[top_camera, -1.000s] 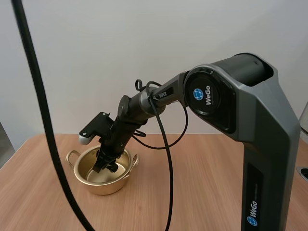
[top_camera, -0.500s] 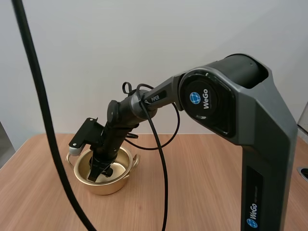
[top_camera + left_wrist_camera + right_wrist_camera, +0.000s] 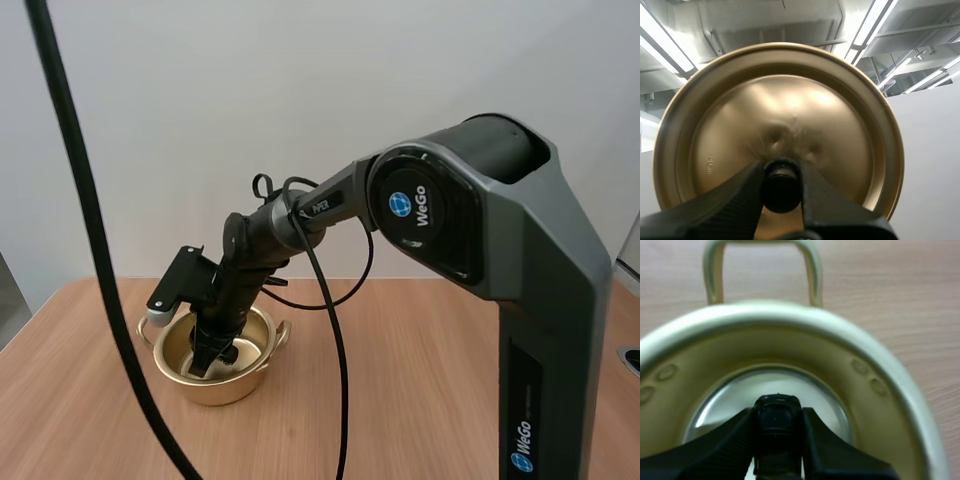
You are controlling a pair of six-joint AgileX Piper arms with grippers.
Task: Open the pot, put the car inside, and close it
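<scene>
Right wrist view: pinching car (image 3: 777,417) inside pot (image 3: 875,385) with right fingers (image 3: 735,435). Holding presumably light, slick lid (image 3: 790,110) by knob (image 3: 781,190), left fingers (image 3: 735,200).

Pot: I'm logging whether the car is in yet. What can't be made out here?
High view: the right gripper hides the pot floor.
Right wrist view: the dark thing it pinches is blurred, too unclear to call a car.
Left wrist view: the lid blocks what lies behind it.
</scene>
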